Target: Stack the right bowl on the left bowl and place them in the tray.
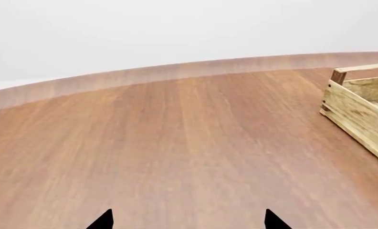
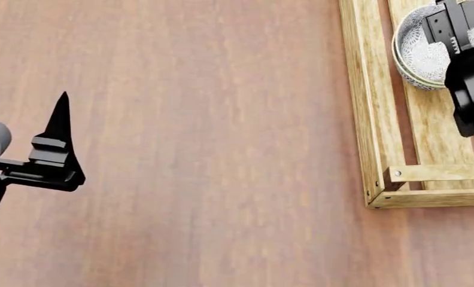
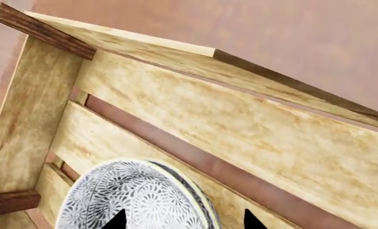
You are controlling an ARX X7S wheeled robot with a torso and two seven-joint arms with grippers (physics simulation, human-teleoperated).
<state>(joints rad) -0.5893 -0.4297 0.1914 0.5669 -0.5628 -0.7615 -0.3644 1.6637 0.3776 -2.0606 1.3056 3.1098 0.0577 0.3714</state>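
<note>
So, left to right, taking the tray (image 2: 374, 119) as the reference. My left gripper (image 2: 60, 149) is parked well clear of the tray over bare desk (image 2: 205, 149), on the side away from the bowls. Its fingers (image 1: 103, 220) are spread wide in the wrist view, nothing between them, just wood grain. I read that as standby: this arm has no part in the placement, so it sits where it can't clip the crate wall.

Next, the tray itself: long light-wood crate, slatted bottom, low sides, lying flat on the desk. Its far end post shows in the left wrist view too.

The bowls (image 2: 419, 57) sit inside the tray on the slats, towards the far end from the corner post seen in the head view. A double rim edge shows, so it looks like one bowl nested in the other, stacked. Patterned white and blue.

My right gripper (image 2: 449, 27) hangs directly over the bowls, inside the tray's footprint. Fingers (image 3: 117, 220) are apart, straddling the bowl rim; whether they're touching it I can't tell. My judgement: stack is down, the grip looks released, task nearly done. What's left is a straight lift out, so as not to drag the stack or snag the tray wall.
</note>
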